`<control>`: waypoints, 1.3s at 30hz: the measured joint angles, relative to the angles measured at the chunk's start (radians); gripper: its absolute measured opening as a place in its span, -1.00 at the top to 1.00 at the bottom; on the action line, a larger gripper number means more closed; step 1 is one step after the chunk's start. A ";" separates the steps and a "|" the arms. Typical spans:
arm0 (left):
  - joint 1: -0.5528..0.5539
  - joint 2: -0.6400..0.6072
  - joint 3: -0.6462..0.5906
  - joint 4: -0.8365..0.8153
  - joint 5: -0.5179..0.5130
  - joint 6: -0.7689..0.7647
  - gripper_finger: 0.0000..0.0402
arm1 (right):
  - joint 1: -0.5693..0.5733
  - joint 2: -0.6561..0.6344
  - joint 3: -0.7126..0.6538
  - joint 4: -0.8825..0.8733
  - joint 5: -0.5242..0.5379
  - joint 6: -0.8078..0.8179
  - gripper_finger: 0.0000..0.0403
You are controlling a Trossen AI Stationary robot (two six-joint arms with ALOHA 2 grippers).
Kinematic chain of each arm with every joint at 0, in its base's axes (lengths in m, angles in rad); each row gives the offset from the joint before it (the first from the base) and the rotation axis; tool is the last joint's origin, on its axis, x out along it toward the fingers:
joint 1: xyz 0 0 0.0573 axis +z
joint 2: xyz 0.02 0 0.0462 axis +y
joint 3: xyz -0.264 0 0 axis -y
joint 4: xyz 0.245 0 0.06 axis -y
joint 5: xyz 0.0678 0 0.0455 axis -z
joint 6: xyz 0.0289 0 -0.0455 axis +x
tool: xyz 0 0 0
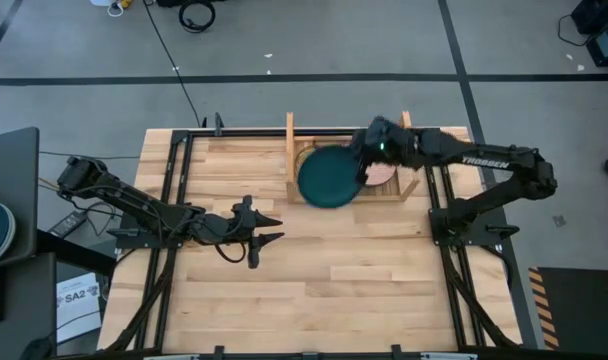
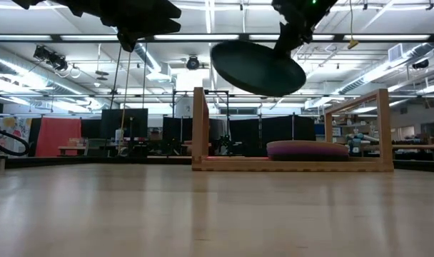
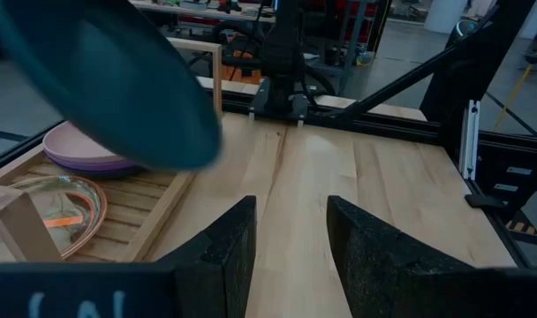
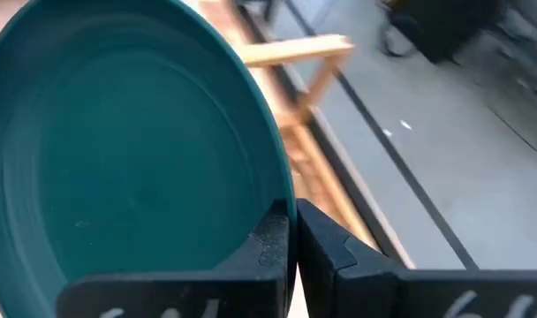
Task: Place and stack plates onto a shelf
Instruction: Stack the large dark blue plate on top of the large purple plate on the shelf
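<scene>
Right now the right end effector [image 1: 367,160] is clamped on the rim of a large round teal plastic plate [image 1: 330,177], holding it tilted in the air above the light wooden slatted shelf [image 1: 291,150]; to do this step well, I judge it should level the plate and lower it squarely between the two upright side boards before letting go. Already on the slats lie a stacked pink and purple plate [image 3: 87,150] and, beside them, a smaller translucent orange plate [image 3: 52,210], while the left end effector [image 1: 268,229] waits with fingers apart over the plank worktop [image 1: 364,280], well clear.

Plank tabletop [image 1: 334,290], black frame rails [image 1: 169,200]
</scene>
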 joint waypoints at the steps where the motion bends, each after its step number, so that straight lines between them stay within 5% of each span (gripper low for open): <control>1: 0.000 0.000 0.000 0.000 0.000 0.000 0.27 | -0.031 0.000 0.011 -0.011 0.000 -0.002 0.92; 18: 0.000 0.000 0.000 0.000 0.000 0.000 0.27 | -0.474 0.000 0.031 -0.179 -0.134 0.006 0.92; 39: 0.000 0.000 0.000 0.000 0.000 0.000 0.27 | -0.588 0.000 -0.117 -0.247 -0.186 -0.052 0.91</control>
